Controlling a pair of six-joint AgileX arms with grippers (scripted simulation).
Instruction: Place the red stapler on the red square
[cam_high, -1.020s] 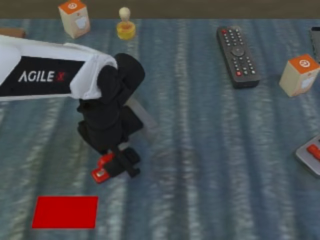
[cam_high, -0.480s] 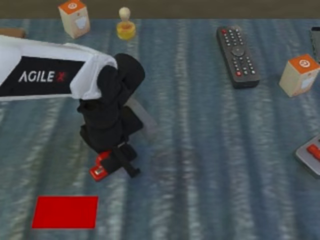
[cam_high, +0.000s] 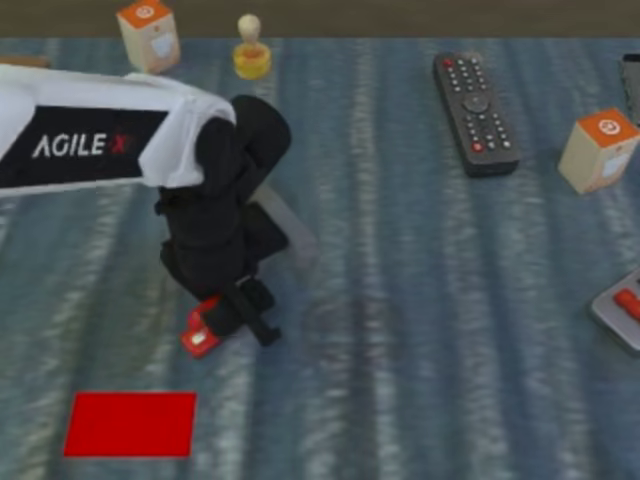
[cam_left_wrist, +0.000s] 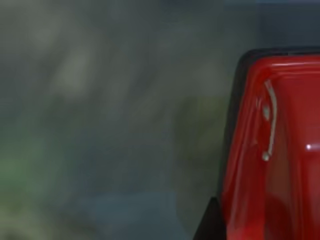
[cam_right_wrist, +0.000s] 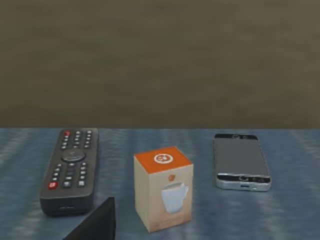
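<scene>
The glossy red stapler (cam_high: 200, 334) is held a little above the blue table in my left gripper (cam_high: 232, 318), which is shut on it, left of the table's middle. The black wrist covers most of the stapler; only its end with the silvery patch sticks out. The left wrist view shows the stapler (cam_left_wrist: 280, 150) very close, filling one side. The flat red square (cam_high: 130, 424) lies bare at the front left, below and left of the stapler. My right gripper is outside the top view; only a dark part of it (cam_right_wrist: 95, 225) shows in the right wrist view.
A black remote (cam_high: 475, 100) and an orange-topped box (cam_high: 598, 150) lie at the back right, with a phone (cam_right_wrist: 241, 161) beyond. A grey device with a red button (cam_high: 622, 308) sits at the right edge. Another box (cam_high: 148, 35) and a yellow piece (cam_high: 251, 50) stand at the back left.
My left arm has shifted slightly towards the back with the stapler still in its grip; the stapler's free end has moved a little. Nothing else moved.
</scene>
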